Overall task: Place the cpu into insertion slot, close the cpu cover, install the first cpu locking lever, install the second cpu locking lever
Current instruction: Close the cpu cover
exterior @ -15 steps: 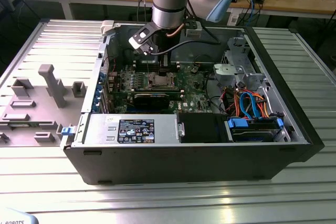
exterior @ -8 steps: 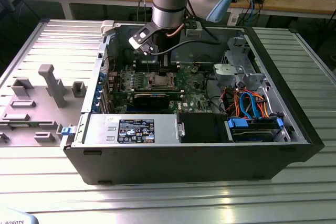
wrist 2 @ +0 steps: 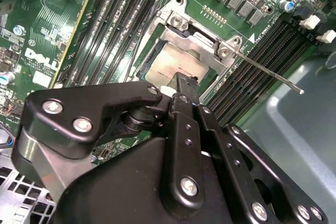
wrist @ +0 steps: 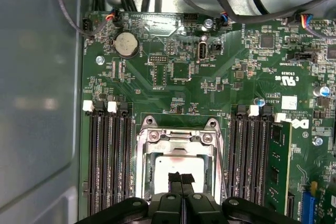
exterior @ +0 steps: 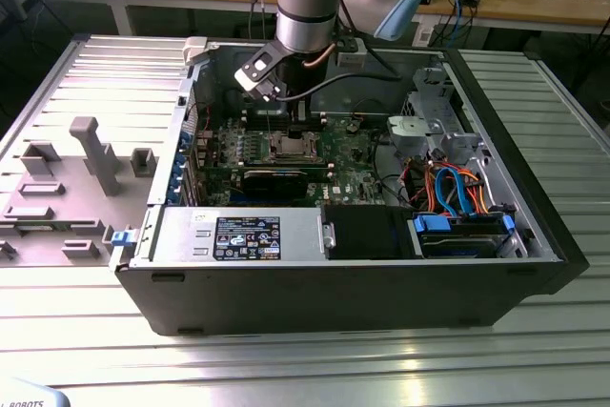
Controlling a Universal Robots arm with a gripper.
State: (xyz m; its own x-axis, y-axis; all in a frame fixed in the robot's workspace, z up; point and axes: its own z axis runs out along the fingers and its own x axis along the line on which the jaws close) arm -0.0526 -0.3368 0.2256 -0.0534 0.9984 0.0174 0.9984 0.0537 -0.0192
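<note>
- Jaws pressed together with nothing between them; my gripper [wrist: 181,180] hangs directly over the insertion slot [wrist: 151,136], a narrow tip likely suited to nudging, not grasping.
- cpu [wrist: 164,171] lies flat inside the slot, silver top up, so placement looks done.
- cpu cover [wrist 2: 195,39] seems laid down around the chip; I cannot tell if it is fully seated.
- locking lever [wrist 2: 265,72], a thin rod, juts free from the slot's corner over the RAM slots [wrist: 107,161], so I judge it unlatched.
- motherboard [wrist: 173,72] stretches beyond the slot, inside the open case [exterior: 334,283].
</note>
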